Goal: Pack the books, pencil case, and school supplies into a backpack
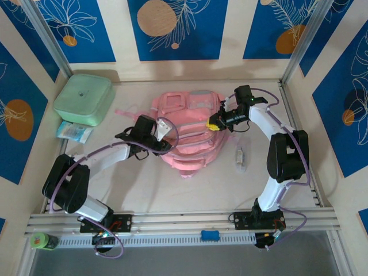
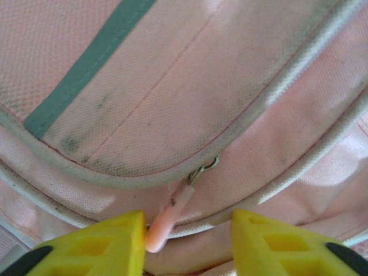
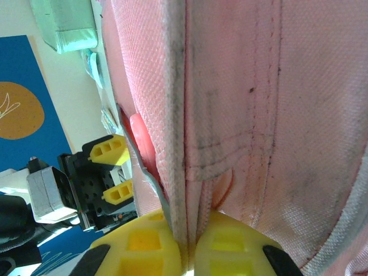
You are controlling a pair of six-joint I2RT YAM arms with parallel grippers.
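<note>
item: pink backpack (image 1: 187,154), lying flat at the middle of the tabletop (image 1: 144,190), long axis running from the far wall toward the arm bases, its narrower end pointing at the bases; which end is the top cannot be told. a thin pink strap trails from its left side. left tool (image 1: 165,135): at the backpack's left edge, yellow fingers (image 2: 103,247) spread apart, gripping nothing; a pink zipper pull (image 2: 167,221) hangs between them, just beside one finger, clipped by a small metal ring under a pale piped seam, with a teal stripe crossing the fabric above. right tool (image 1: 214,123): at the backpack's right edge about midway along its length, fingers pressed together, pinching a piped seam of the backpack; the fabric there shows dark scuffs. mint-green box (image 1: 83,99): well left of the backpack, toward the far corner, rounded square, lid on. pale blue packet (image 1: 75,132): just nearer than the box, partly under it. small pale item (image 1: 240,156): right of the backpack, apart from it, too small to identify.
</note>
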